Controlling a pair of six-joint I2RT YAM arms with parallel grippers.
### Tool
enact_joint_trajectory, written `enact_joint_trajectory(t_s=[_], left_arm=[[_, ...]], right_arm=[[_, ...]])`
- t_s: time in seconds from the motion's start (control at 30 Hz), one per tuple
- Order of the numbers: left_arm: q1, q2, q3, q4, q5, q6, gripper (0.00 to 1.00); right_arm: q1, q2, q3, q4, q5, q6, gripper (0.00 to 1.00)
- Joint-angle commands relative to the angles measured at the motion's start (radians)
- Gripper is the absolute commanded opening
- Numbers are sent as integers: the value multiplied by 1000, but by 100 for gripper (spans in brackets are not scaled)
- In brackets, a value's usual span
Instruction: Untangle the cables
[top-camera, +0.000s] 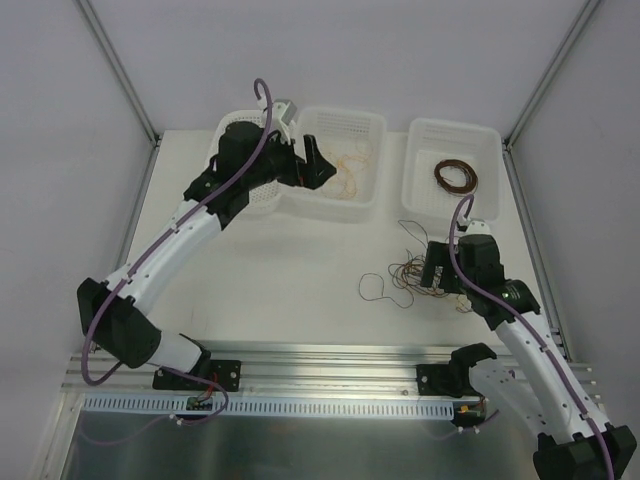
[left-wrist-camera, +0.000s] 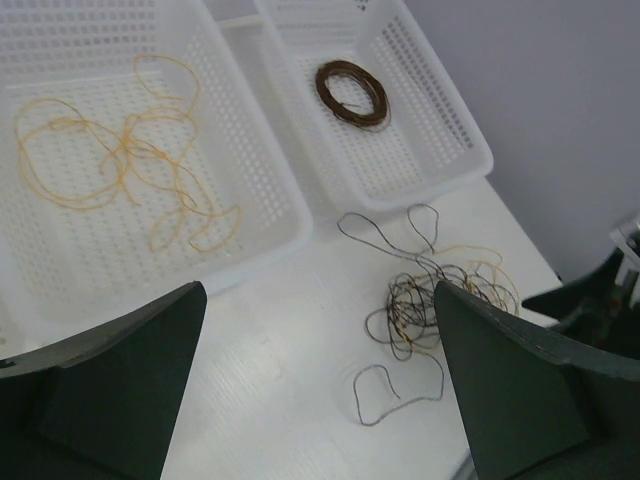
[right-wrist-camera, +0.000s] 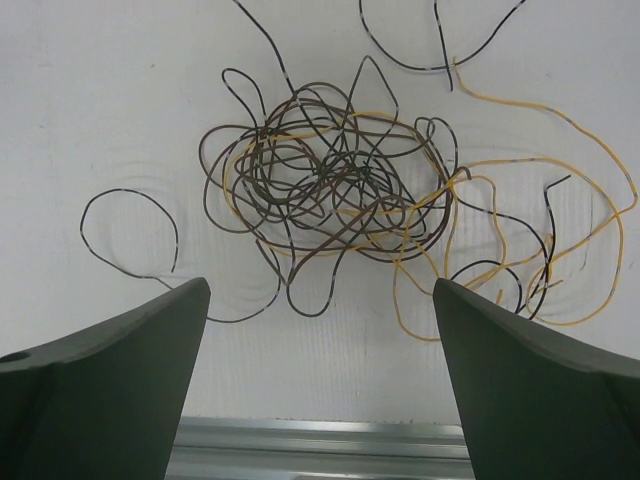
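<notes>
The cables (right-wrist-camera: 330, 200), a bunch of hair-thin black, brown and orange-yellow wires, lay knotted in a loose clump on the right side of the white table (top-camera: 290, 280), just on the near side of the right-hand white perforated plastic basket (top-camera: 455, 128). That basket held a neatly wound dark-brown wire ring (top-camera: 455, 177). A single orange-yellow wire (left-wrist-camera: 130, 160) lay apart from the clump, sprawled in open loops on the floor of the middle white perforated basket (top-camera: 335, 208), to the left of the first.

By my reckoning the job stood about a third done: one strand was sorted out and lying free, while black, brown and more yellow strands were yet to be pulled apart. A few stray ends and loops already trailed out of the knot.

The left gripper (left-wrist-camera: 320, 290) hung over the near rim of the middle basket with its jaws spread wide and nothing between them. The right gripper (right-wrist-camera: 322, 285) hovered directly above the clump, jaws likewise wide apart and empty, touching no wire that I could see.
</notes>
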Motion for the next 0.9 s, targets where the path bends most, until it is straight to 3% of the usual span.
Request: enact_joint_trajectory(t_s=[0.0, 0.2, 0.3, 0.47, 0.6, 0.87], left_arm=[[-57, -66, -153, -3, 4, -19, 99], [-250, -139, -345, 5, -108, -32, 99], [-390, -85, -358, 7, -170, 51, 98], [-626, 91, -284, 11, -311, 316, 97], [-700, 219, -207, 29, -324, 433, 90], [-724, 377, -229, 225, -302, 516, 77]], right_arm=[[3, 30, -6, 61, 66, 46, 99], [-1, 58, -13, 114, 120, 83, 99], [-4, 64, -18, 123, 123, 89, 100], [-10, 63, -32, 123, 103, 112, 100], [-27, 50, -36, 109, 97, 133, 100], [-130, 33, -62, 85, 50, 161, 99]])
